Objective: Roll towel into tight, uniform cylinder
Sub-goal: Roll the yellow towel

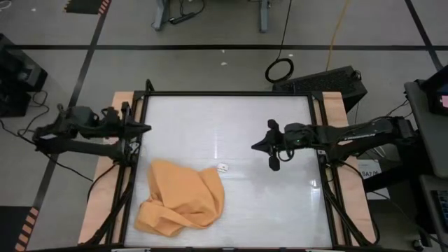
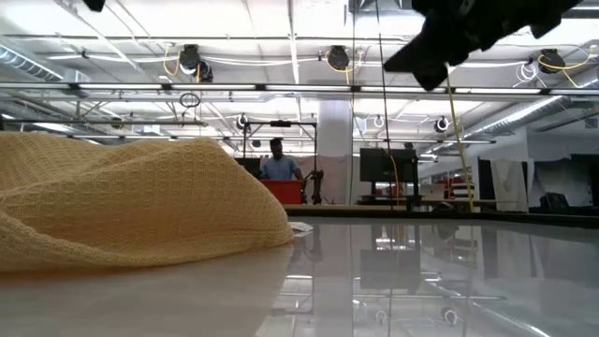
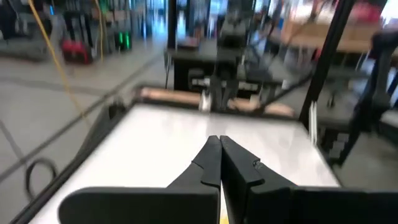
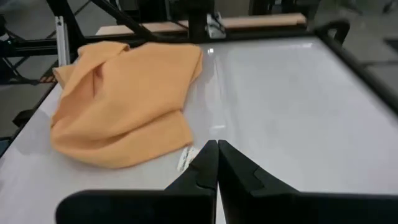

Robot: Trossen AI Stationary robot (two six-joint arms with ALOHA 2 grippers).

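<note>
The orange-tan towel (image 1: 182,197) lies crumpled and partly folded over itself on the white table, near its left front corner. A small white tag (image 1: 222,167) sticks out on the table at its far right edge. It also shows in the right wrist view, towel (image 4: 124,99) and tag (image 4: 185,158). My right gripper (image 1: 255,146) hangs shut above the table's middle, to the right of the towel and pointing toward it, its fingers (image 4: 213,146) empty. My left gripper (image 1: 147,128) is shut at the table's left edge, beyond the towel, touching nothing (image 3: 214,140).
A black frame (image 1: 231,94) rims the table, with wooden boards (image 1: 105,182) along both sides. Bare table top (image 1: 280,203) stretches to the right of the towel and beyond it. In the low view a person (image 2: 278,161) stands far off in the room behind.
</note>
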